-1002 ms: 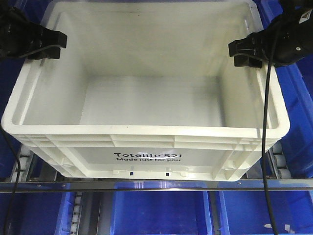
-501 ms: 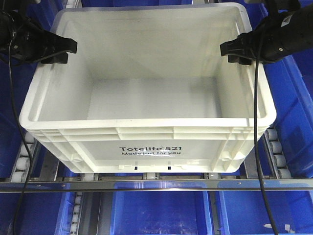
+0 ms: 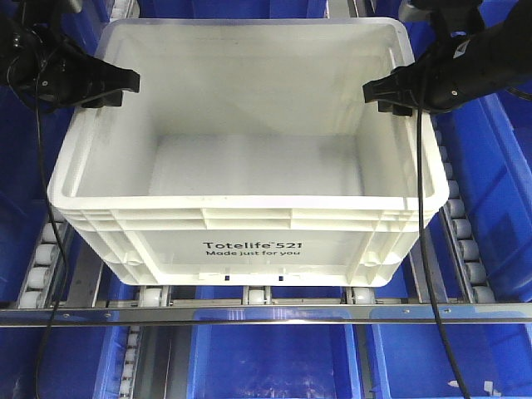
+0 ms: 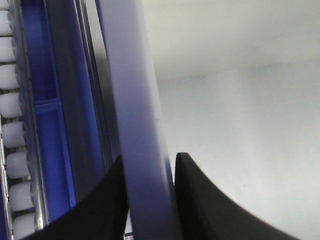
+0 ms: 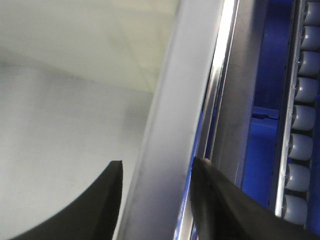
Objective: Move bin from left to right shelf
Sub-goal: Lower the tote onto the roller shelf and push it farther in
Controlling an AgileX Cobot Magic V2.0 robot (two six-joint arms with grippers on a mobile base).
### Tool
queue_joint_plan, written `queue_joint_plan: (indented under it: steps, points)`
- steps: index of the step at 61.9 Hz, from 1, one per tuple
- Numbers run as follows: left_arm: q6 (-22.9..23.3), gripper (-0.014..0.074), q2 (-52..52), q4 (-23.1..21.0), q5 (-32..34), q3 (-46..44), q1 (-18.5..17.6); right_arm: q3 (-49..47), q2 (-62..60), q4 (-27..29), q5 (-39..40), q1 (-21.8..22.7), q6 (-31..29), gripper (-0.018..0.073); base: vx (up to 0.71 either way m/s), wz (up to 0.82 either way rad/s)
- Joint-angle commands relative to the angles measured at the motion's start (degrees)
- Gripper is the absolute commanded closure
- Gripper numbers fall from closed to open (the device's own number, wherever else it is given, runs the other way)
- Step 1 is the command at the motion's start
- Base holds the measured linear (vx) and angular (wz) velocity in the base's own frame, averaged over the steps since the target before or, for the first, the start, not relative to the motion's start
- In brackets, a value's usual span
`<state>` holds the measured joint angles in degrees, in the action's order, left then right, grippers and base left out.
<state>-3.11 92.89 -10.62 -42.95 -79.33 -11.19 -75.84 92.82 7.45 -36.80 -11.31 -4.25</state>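
The white bin (image 3: 249,150), printed "Totelife 521" on its front, rests on the roller shelf and fills the middle of the front view. My left gripper (image 3: 116,87) is shut on the bin's left rim, and my right gripper (image 3: 384,91) is shut on its right rim. In the left wrist view the two black fingers of the left gripper (image 4: 149,167) pinch the rim (image 4: 137,100) from both sides. In the right wrist view the right gripper (image 5: 156,167) straddles the rim (image 5: 175,110) the same way. The bin is empty inside.
Blue bins stand to the right (image 3: 499,166), to the left (image 3: 21,208) and on the lower level (image 3: 274,362). White rollers (image 3: 41,274) run along both sides under the bin. A metal rail (image 3: 266,314) crosses the shelf front. Black cables hang from both arms.
The bin has moved away from the camera and up the frame, showing rollers under its front. Both grippers went with it, still clamped on the rim.
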Motion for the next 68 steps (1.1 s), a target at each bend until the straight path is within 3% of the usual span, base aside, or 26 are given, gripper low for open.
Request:
queue_joint_plan:
  steps: [1, 12, 21, 40, 48, 68]
  points:
    - [-2.24, 0.0602, -1.47, 0.29, 4.45, -2.13, -0.41, -2.14, -1.82, 0.35, 6.22, 0.27, -0.06, 0.0563, 0.0, 0.0]
    - [-2.24, 0.0577, -1.19, 1.17, 4.4, -2.13, -0.41, -2.14, -1.75, 0.24, 6.39, 0.27, -1.03, 0.0538, 0.0, 0.0]
    - [-2.24, 0.0514, -1.19, 1.17, 4.4, -2.13, -0.41, -2.14, -1.75, 0.39, 6.39, 0.27, -2.82, 0.0446, 0.0, 0.0]
    - [-2.24, 0.0279, -1.19, 1.17, 4.53, -2.13, -0.41, -2.14, -1.75, 0.44, 6.47, 0.27, -2.32, 0.0046, 0.0, 0.0]
    - [-2.24, 0.0199, -1.26, 1.17, 4.53, -2.13, -0.41, -2.14, -1.91, 0.44, 6.44, 0.27, -1.85, -0.0071, 0.0, 0.0]
    - [-2.18, 0.0172, -3.7, 1.17, 3.58, -2.13, -0.41, -2.14, -5.77, 0.15, 3.4, 0.27, -1.9, -0.0078, 0.0, 0.0]
